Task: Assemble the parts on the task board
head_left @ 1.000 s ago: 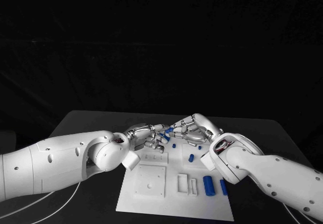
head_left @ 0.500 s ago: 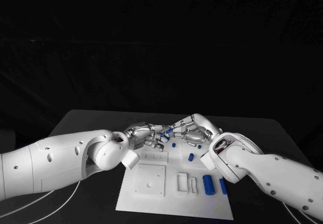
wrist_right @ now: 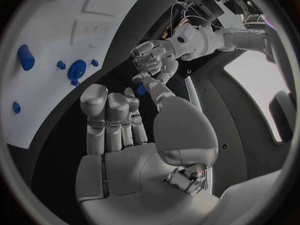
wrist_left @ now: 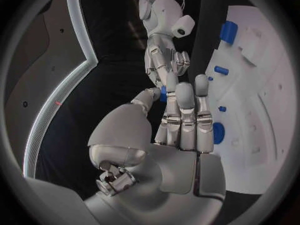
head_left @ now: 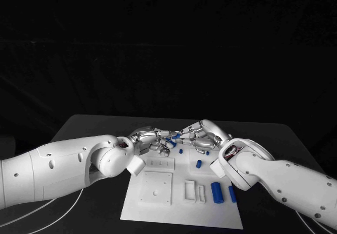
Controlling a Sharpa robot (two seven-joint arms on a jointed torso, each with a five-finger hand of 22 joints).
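The white board (head_left: 184,197) lies flat on the black table (head_left: 91,127), a matte plate with shallow rectangular recesses and raised white blocks. Near its front right edge two blue cylinders (head_left: 217,193) lie side by side, smooth and rounded; farther back a short blue peg (head_left: 198,164) and a smaller stub (head_left: 181,151) sit on the board, well apart from the cylinders. Above the board's far edge the two silver hands meet fingertip to fingertip. The left hand (head_left: 149,137) and the right hand (head_left: 199,134) both close on one small blue part (head_left: 174,138), which is held up between them, clear of the board. In the left wrist view the thumb and a finger (wrist_left: 185,101) pinch the part (wrist_left: 163,93), with the right hand (wrist_left: 167,65) touching it from the far side; the right wrist view shows the same part (wrist_right: 141,89) between the right thumb and the left hand (wrist_right: 150,60). The glossy white arms crowd the board's back half and hide what lies beneath the hands. A round blue piece (wrist_right: 77,68) stands in the board nearby.
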